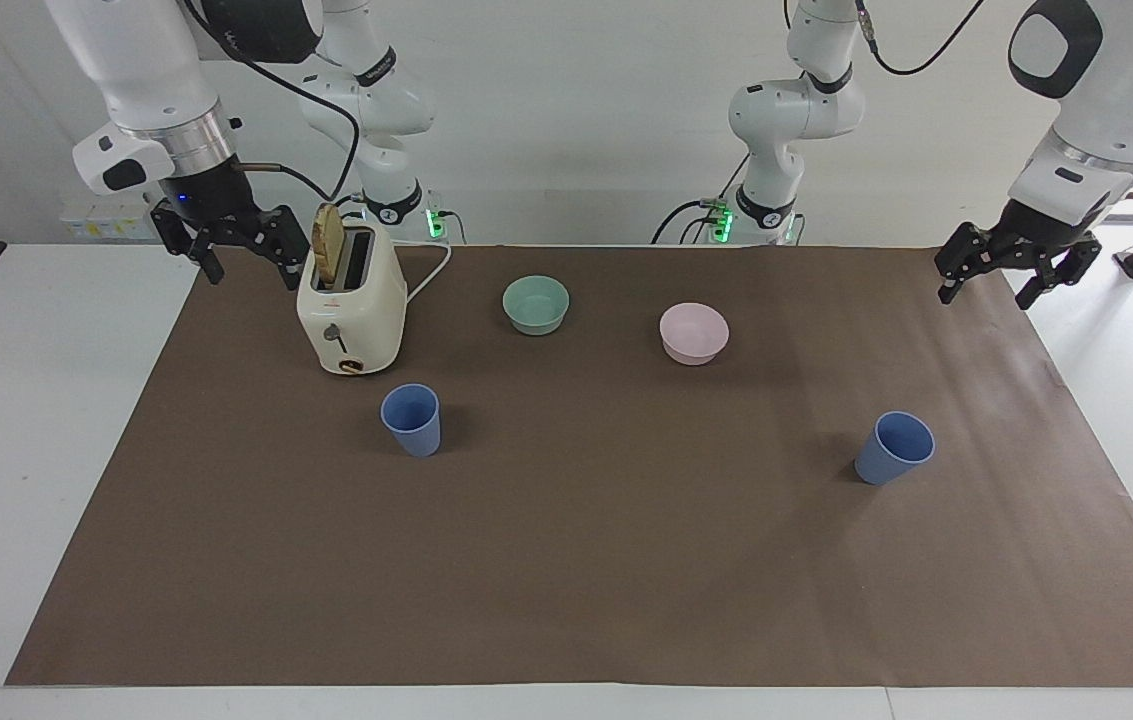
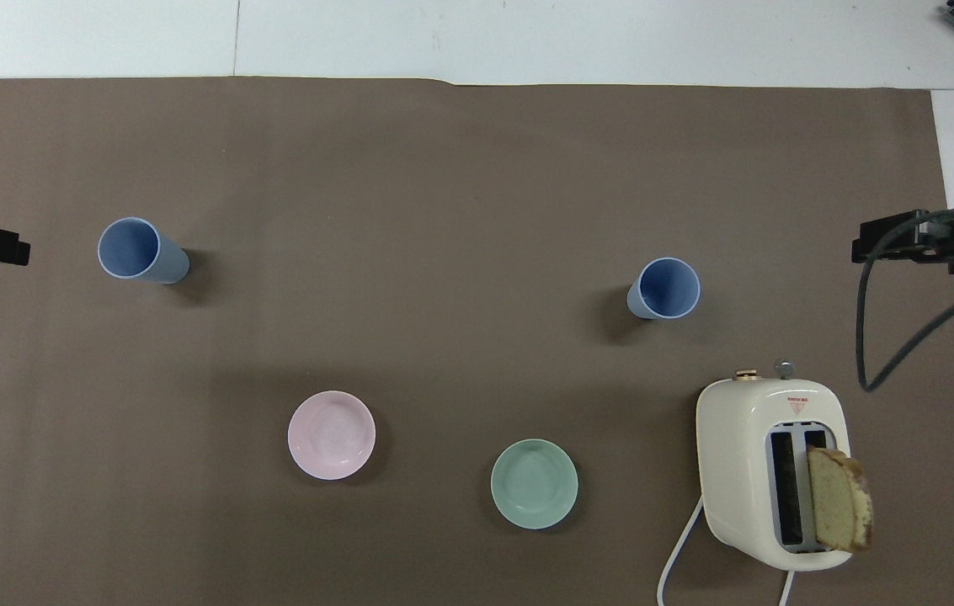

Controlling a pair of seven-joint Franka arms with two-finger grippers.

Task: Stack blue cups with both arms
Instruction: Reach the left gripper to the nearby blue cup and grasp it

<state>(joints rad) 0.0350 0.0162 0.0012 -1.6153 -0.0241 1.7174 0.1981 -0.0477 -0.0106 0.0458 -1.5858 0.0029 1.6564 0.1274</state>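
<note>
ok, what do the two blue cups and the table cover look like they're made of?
Blue cup nearer the toaster: likely matte plastic; even colour, no glare, thin pale rim.
Blue cup toward the left arm's end: same look, so probably the same plastic.
Brown table cover: looks like paper or thin card; flat, dull, with faint ripples and a sharp straight edge. Could be a thin mat.
</note>
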